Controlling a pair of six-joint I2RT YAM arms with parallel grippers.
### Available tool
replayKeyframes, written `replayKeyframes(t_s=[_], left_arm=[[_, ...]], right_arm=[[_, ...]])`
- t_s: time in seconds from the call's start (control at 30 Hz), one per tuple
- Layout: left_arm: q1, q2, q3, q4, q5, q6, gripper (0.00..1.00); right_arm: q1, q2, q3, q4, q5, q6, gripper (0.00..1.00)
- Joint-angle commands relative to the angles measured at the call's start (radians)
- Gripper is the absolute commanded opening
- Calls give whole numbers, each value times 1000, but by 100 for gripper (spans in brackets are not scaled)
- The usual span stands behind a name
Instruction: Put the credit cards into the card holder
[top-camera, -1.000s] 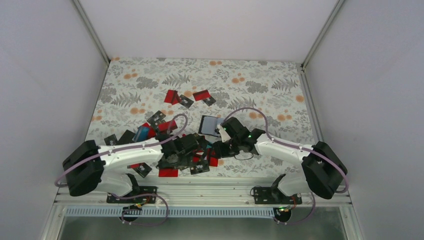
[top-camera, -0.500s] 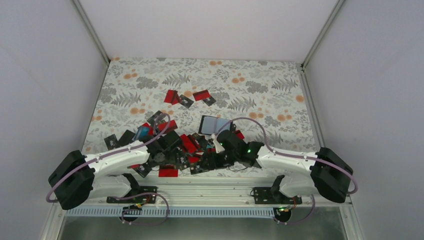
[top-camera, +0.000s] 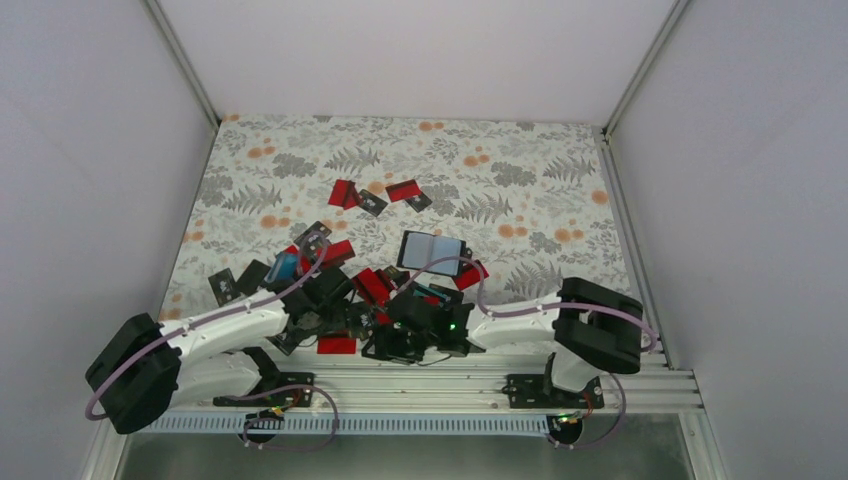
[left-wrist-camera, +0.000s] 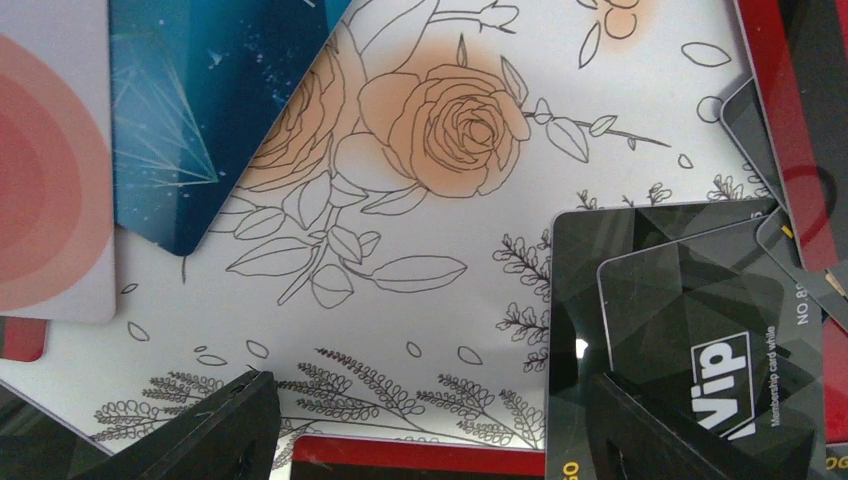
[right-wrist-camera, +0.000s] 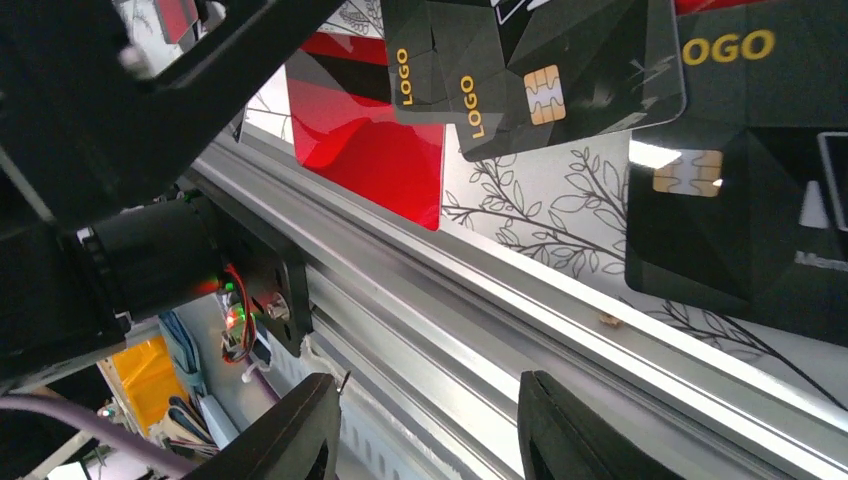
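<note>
The plain matte black rectangular card holder is seen from above on the floral-patterned counter, farther back than both hands and touched by neither. It appears opened, a pale blue-grey face showing; whether a card sits inside cannot be told. The left hand is spread wide just above the counter with nothing between its fingers. Its own camera shows a black VIP-printed credit card just beside one fingertip and a teal card farther off. The right hand is parted and empty over the aluminium rail at the counter's near edge, near a glossy red card and black chip cards marked LOGO
</note>
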Motion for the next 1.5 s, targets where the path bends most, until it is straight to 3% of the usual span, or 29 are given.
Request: replayKeyframes(t_s=[0.0,0.5,1.2,1.47], left_arm=[[-1,-24,-45,-2,38,-33,76],[-114,33,-25,33,66,-48,75],[-149,-21,-35,38,109,-39,73],[-151,-35,-39,71,138,-37,71]], right_arm=[[17,54,49,63,27,76,47],[26,227,94,159,2,158,46],[-29,376,62,500,-10,259,41],[-82,371,81,505,-11,225,36]])
